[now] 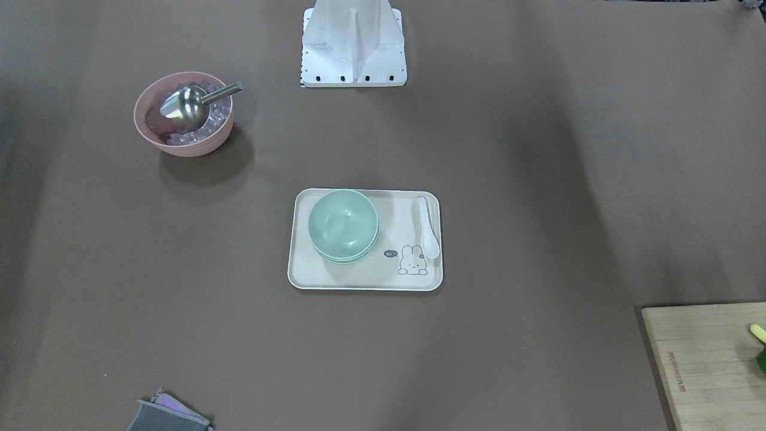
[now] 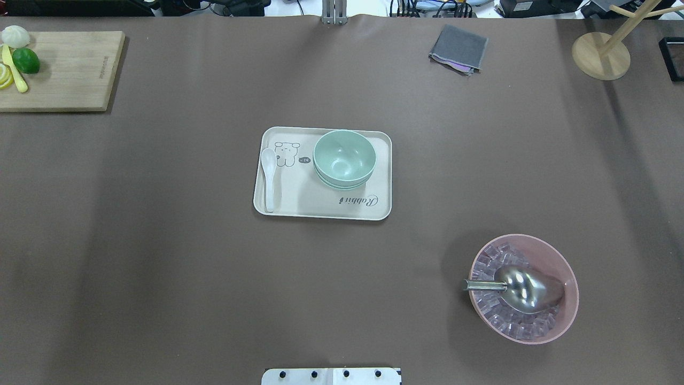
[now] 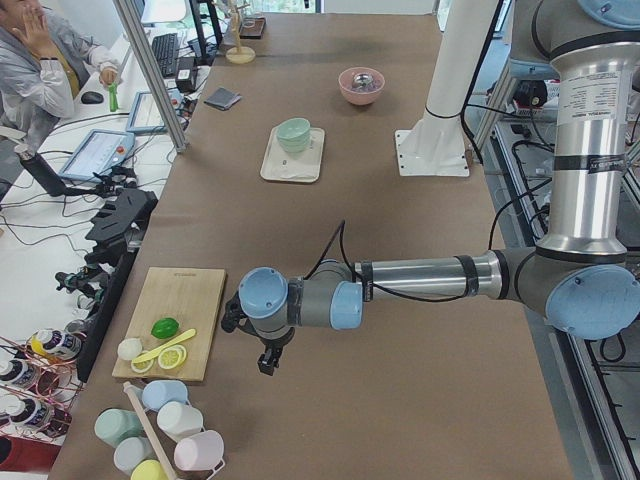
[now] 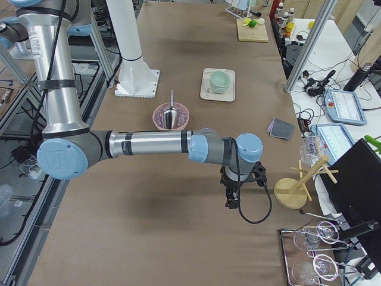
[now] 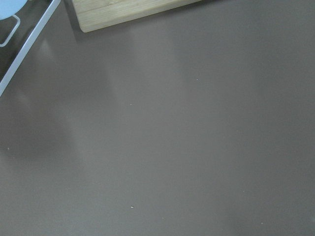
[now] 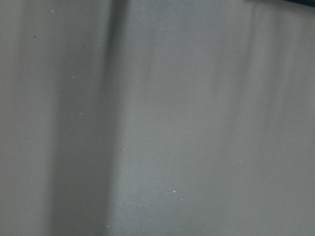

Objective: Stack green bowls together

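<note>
Nesting grn bowls (image 2: 343, 156) in tray (image 2: 315, 206)

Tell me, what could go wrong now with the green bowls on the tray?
1. The green bowls look nested slightly off-centre, with the lower rims peeking out on one side; a bump might tilt the stack.
2. The stack sits near the rim of the tray, so a push could slide it over.
3. The handle of the metal scoop pokes past the rim of the pink bowl; a passing arm might catch it and spill the clear cubes.
</note>
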